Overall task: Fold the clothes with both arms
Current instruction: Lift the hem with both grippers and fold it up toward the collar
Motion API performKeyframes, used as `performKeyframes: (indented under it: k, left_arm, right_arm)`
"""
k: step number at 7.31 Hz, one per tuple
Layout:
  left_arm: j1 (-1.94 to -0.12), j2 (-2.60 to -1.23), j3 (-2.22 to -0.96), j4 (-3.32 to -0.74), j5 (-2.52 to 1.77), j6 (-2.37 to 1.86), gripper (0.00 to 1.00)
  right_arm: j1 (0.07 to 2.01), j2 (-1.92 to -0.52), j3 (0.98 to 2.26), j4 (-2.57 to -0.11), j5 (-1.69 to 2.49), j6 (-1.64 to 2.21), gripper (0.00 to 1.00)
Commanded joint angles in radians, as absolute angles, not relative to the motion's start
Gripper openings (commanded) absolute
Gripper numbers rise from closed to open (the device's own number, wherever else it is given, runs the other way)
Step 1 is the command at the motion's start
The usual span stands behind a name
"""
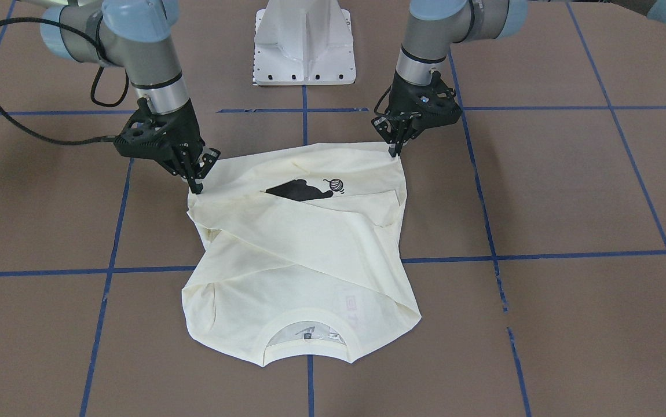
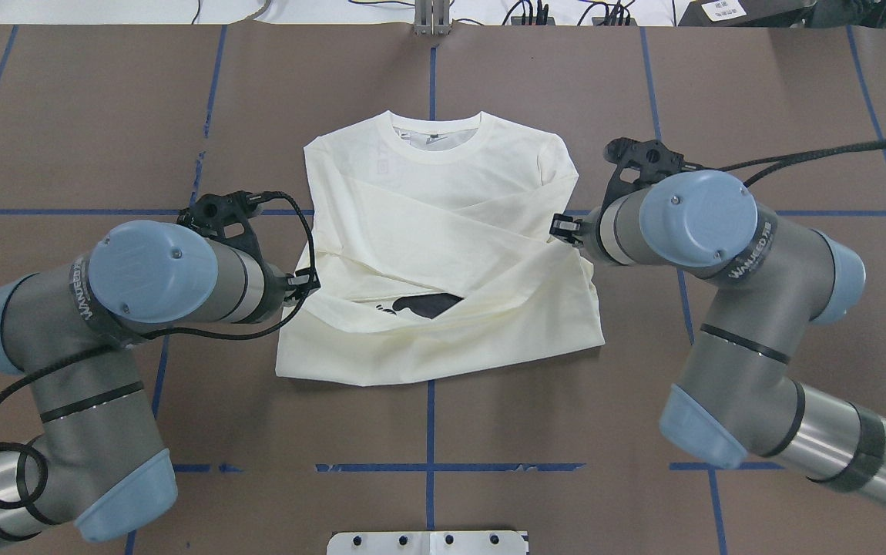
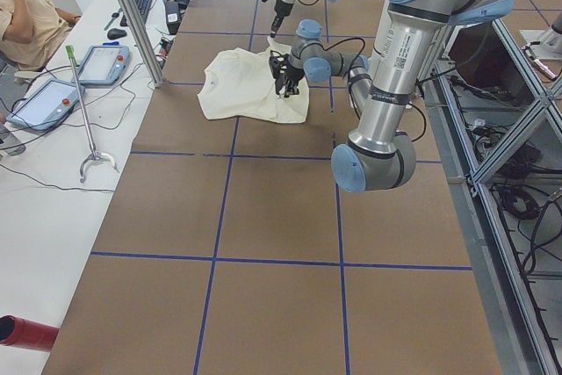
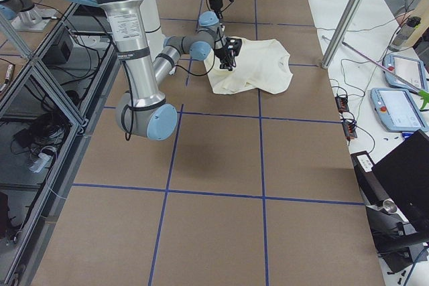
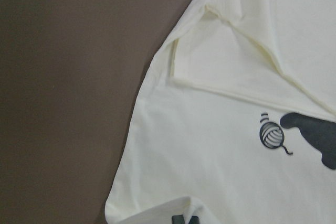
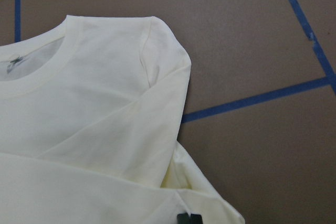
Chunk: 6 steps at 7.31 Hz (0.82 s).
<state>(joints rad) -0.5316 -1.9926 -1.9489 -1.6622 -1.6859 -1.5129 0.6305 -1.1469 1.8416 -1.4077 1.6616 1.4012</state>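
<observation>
1. Shirt (image 1: 310, 249) lies on the worktop (image 1: 570, 191), centred between the left arm (image 2: 127, 308) and the right arm (image 2: 720, 254).
2. Neckband (image 2: 435, 148) is at the end away from the white base (image 1: 304, 46). The hem end is towards the base.
3. Sleeves (image 1: 286, 231) are crossed over the body. They cover most of the cat graphic (image 1: 295, 191); part of it and the yarn ball (image 1: 336, 185) show just past them on the base side.
4. Left fingers (image 1: 394, 149) point down, closed, pinching the cloth at the base-side corner on the robot's left.
5. Right fingers (image 1: 196, 184) are the same at the opposite base-side corner, closed on the cloth.
6. The shirt sags between one pair of fingers and the other.
7. In the left wrist view the tips sit at the frame bottom with cloth around them, and the yarn ball and a sleeve cuff lie ahead of them.
8. In the right wrist view the tips are at the frame bottom on the cloth edge, with the shoulder and neckband ahead and blue tape (image 6: 252, 100) beside the shirt.
9. The pinched corners are off the worktop.
</observation>
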Motion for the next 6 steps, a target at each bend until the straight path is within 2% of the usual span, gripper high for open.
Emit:
performKeyframes:
  k: [1, 6]
  left_arm:
    - [-0.652, -2.028, -1.844, -1.759, -1.683, -1.439, 0.00]
    - [-0.707, -2.147, -1.481, -1.989, -1.614, -1.437, 0.00]
  right_arm:
    - [0.724, -1.047, 1.650, -1.401, 1.690, 1.306, 0.00]
    - [0.776, -0.893, 1.404, -1.397, 1.684, 1.266, 0.00]
